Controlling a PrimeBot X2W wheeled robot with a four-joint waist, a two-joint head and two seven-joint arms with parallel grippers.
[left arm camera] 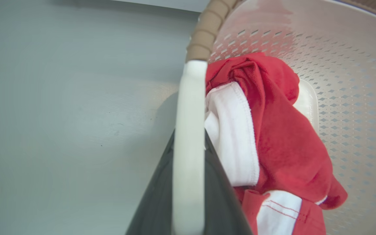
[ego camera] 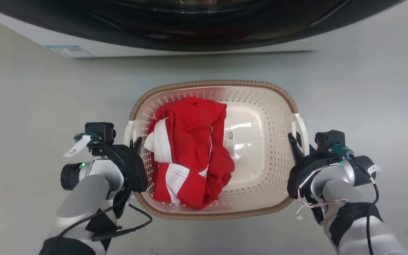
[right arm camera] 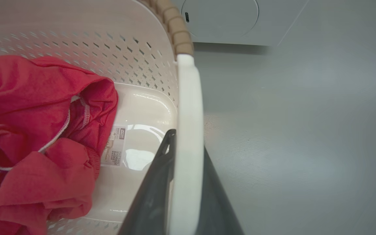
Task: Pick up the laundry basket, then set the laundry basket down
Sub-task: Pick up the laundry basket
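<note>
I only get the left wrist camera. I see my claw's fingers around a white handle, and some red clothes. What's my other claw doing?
Observer: The right claw has one finger on each side of the other white handle of the laundry basket.
Operator: What's past the basket?
Observer: A washing machine, white with a dark door, stands across a strip of floor.
Operator: Is anything in the basket besides clothes?
Observer: Yes. Beside the red clothes, a small printed label lies on the bare bottom.
</note>
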